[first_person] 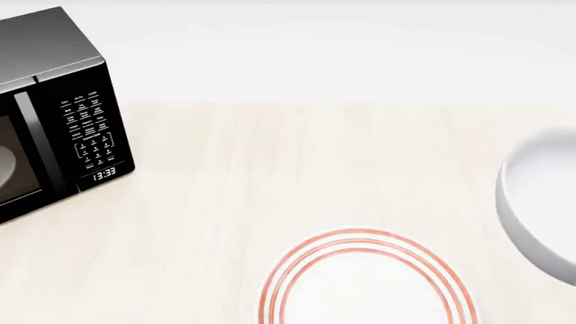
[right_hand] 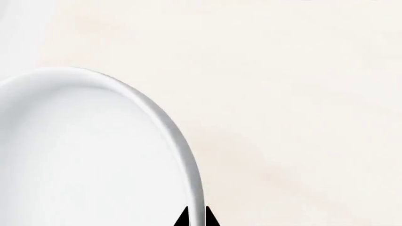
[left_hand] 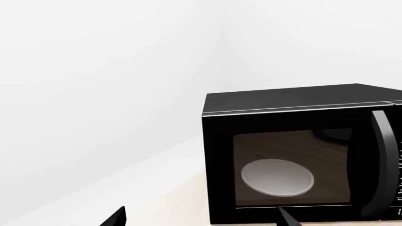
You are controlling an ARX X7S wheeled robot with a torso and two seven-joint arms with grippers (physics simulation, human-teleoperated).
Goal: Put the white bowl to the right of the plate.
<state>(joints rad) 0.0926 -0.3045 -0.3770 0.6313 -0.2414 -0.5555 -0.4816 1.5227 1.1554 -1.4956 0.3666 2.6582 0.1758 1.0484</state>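
Above the desk [first_person: 297, 169], toward its right edge, the white bowl [first_person: 540, 202] is held up beside and slightly beyond the plate [first_person: 360, 283], apart from it. Its rim is pinched by the right pincer [right_hand: 194, 217], closed thin for carrying. The left pincer [left_hand: 201, 217] is held spread, facing the microwave [left_hand: 301, 150].

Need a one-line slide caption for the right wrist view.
Right gripper pinching the white bowl rim over the pale table.
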